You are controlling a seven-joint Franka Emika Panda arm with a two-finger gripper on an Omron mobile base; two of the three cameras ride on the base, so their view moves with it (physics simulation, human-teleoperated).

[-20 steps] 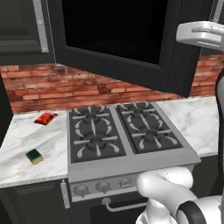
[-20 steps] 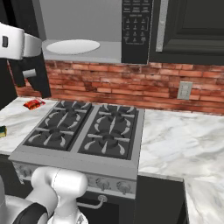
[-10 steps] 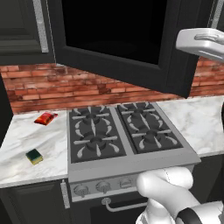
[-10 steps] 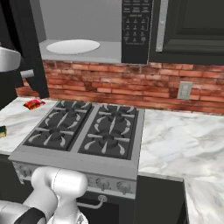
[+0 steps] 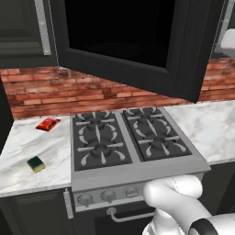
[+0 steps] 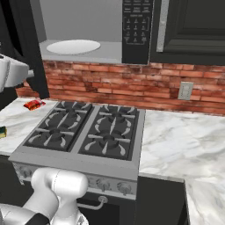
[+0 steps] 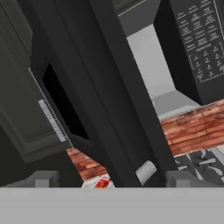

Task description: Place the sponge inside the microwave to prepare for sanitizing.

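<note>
- The stove (image 5: pixel 131 142), four black burners in a grey body, fills the middle of the left base view, its knobs along the lower front edge.
- White marble counter (image 5: pixel 27 149) runs on both sides of it.
- The sponge (image 5: pixel 36 164) lies alone on the counter at the lower left of that frame, green top up, well apart from the microwave; a sliver of it touches the left edge of the right base view.
- Farther back, near the wall, lies a red packet (image 5: pixel 47 124).
- Red brick wall (image 6: pixel 132 88) backs the counter; a wall outlet (image 6: pixel 186 91) shows on it in the right base view alone.
- The microwave (image 6: pixel 137 30) hangs above, door (image 5: pixel 133 50) swung wide open.
- The right base view looks into the grey interior with the white plate (image 6: pixel 73 46); the left base view gives the door's dark window instead.
- In the hand view the gripper (image 7: pixel 111 180) sits at the bottom, finger tips standing wide apart and empty, with the door edge just before them.
- Dark cabinets (image 6: pixel 193 26) flank the microwave at top.
</note>
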